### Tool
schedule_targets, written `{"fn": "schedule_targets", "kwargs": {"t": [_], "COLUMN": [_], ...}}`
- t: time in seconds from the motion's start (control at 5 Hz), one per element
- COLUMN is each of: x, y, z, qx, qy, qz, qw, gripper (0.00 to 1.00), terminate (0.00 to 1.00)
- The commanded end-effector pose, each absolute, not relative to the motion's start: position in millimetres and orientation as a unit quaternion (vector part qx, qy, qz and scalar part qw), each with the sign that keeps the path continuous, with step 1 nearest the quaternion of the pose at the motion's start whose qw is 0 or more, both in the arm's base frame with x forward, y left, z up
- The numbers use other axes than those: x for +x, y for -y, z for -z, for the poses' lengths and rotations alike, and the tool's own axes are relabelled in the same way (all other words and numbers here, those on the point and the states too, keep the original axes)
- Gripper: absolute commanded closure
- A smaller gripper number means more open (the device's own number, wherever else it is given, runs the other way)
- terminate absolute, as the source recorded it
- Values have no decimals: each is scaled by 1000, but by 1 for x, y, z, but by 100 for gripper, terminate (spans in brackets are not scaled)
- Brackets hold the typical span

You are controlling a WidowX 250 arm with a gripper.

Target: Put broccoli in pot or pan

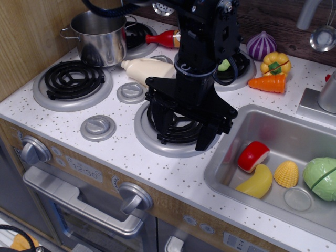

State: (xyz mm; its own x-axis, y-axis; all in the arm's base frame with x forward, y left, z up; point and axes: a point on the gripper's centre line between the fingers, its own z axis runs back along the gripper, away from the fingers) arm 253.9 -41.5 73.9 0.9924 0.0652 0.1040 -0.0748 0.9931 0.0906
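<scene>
The shiny steel pot (100, 37) with two loop handles stands at the back left, partly on the back burner. A small light-green lump, which looks like the broccoli (224, 65), lies on the back right burner and is mostly hidden behind my arm. My black gripper (181, 137) points down over the front right burner coil (178, 128). Its jaws are spread wide with nothing between them. It is well in front of the broccoli and far to the right of the pot.
A cream bottle (147, 68) lies behind the gripper and a red bottle (165, 38) lies near the pot. A purple onion (261, 45), a yellow pepper (275, 63) and a carrot (269, 83) sit at the back right. The sink (273, 126) holds a cabbage (320, 178) and several toy foods.
</scene>
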Motion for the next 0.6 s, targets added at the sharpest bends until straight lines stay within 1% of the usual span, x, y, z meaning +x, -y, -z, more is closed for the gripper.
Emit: {"fn": "schedule_targets", "kwargs": {"t": [0.0,0.2,0.4], "x": [254,283,325], "y": [42,8,-23], "z": [-74,-79,-85], "qx": [47,73,84], "qy": [51,81,115], "qz": [-35,-38,-23], "qw": [997,993,990], "gripper": [0,0,0], "terminate": [0,0,0]}}
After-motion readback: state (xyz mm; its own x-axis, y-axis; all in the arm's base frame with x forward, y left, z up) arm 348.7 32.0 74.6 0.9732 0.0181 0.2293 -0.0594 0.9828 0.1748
